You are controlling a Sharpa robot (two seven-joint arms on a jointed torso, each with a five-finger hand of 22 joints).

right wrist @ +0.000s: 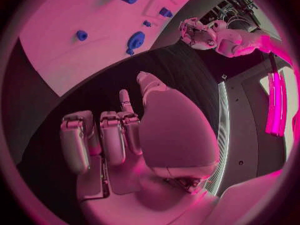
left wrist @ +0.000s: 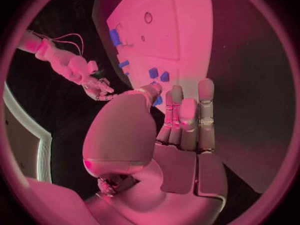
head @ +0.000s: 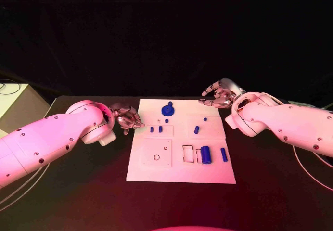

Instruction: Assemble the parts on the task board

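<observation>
Head view: task board (head: pixel 182 163) flat in the middle of the black surface (head: pixel 83 202), long axis running near to far. On its near right part, a large blue cylinder (head: pixel 206 154) lying with long axis near to far, a thinner blue peg (head: pixel 223 154) just right of it and parallel, two small rectangular outlines (head: pixel 188 154) just left. On the near left part, a small ring mark (head: pixel 157 157). Toward the far middle, a round blue part with a stem (head: pixel 167 109), stem end pointing far. Nearer from it, a pair of short blue pegs (head: pixel 156 129) side by side, another short peg (head: pixel 197 129) to the right tilted slightly, and a tiny blue piece (head: pixel 205 119) farther right; whether these stand in holes or lie loose cannot be told. Left robot hand (head: pixel 128 119) just off the board's left edge, fingers curled inward, nothing held; in the left wrist view the same robot hand (left wrist: pixel 181 125) with fingers (left wrist: pixel 205 110) close together, reaching toward the board, none on a part. Right robot hand (head: pixel 219 94) off the board's far right corner, fingers bent in and empty; in the right wrist view that robot hand (right wrist: pixel 119 135) with fingers (right wrist: pixel 75 142) folded toward the palm, over dark surface, apart from the board. Far of the surface, darkness; at the left edge, a pale box-like object (head: pixel 17 103).
</observation>
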